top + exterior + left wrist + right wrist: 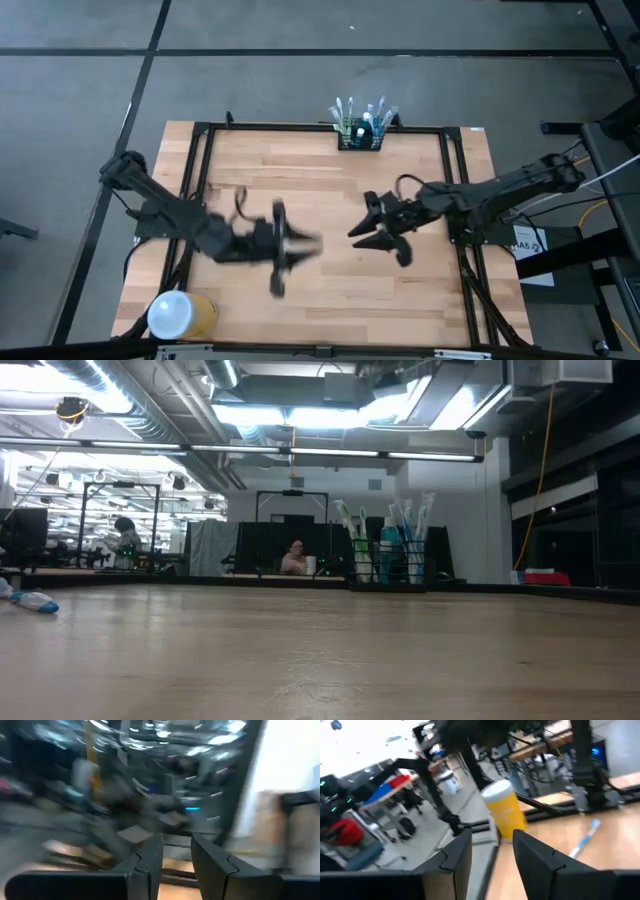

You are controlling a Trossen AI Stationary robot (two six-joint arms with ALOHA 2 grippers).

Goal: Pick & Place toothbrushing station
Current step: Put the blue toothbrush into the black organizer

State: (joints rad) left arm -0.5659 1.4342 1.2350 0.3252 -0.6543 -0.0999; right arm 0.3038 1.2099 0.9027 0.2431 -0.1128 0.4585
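The toothbrushing station [358, 135] is a small black rack with several toothbrushes upright in it. It stands on its base at the middle of the table's far edge and also shows in the low view [385, 565]. My left gripper [285, 245] is only slightly open and empty over the table's middle left; its wrist view [176, 865] is blurred. My right gripper [372, 235] is open and empty over the table's middle right, pointing toward the left side [492, 855]. Neither gripper shows in the low view.
A white-topped yellow cylinder [180, 315] stands at the near left corner and shows in the right wrist view [505, 812]. A loose toothbrush [585, 840] lies flat on the wood, also seen in the low view [30, 602]. A black frame [200, 160] borders the table.
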